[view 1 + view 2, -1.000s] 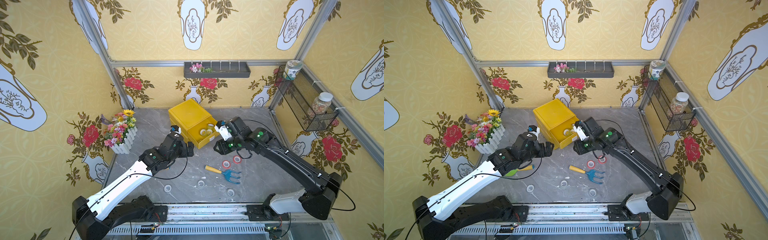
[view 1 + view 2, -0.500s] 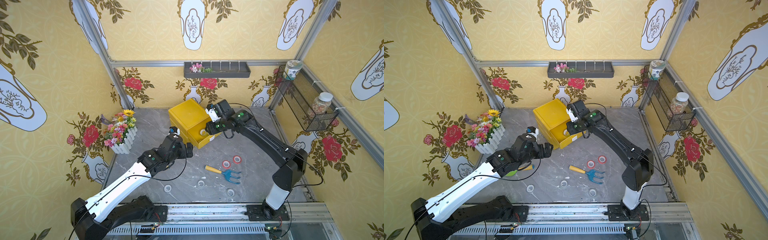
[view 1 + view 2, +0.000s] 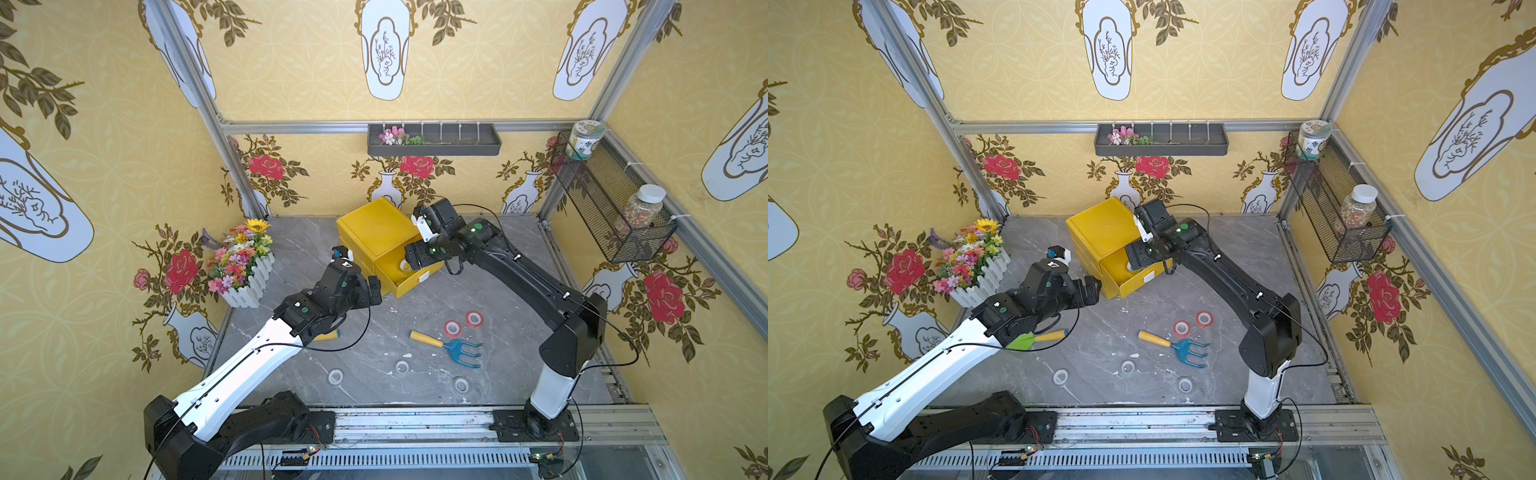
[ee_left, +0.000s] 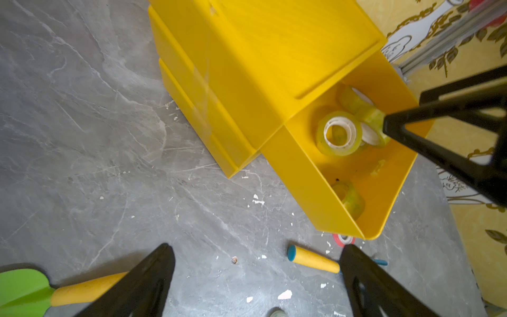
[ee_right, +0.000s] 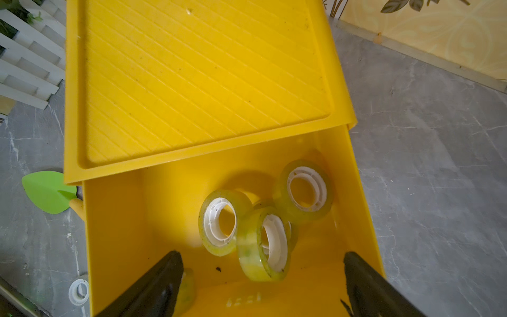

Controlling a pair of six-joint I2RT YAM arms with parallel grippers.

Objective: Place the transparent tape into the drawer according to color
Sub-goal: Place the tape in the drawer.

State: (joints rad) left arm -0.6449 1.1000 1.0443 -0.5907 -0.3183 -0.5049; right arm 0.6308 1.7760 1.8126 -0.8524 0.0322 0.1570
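Right wrist view: right tool hangs wide and empty over the open drawer, four yellowish-green tape rolls inside. Two red rolls and three clear rolls wait on the worktop — left tool wide, empty.

Bright, even light fills both top views. Shadows on the floor are soft, and the straight posts bow toward the picture edges. In the right wrist view the rolls beyond the right gripper's fingers are sharp. The fingers themselves are out of focus.
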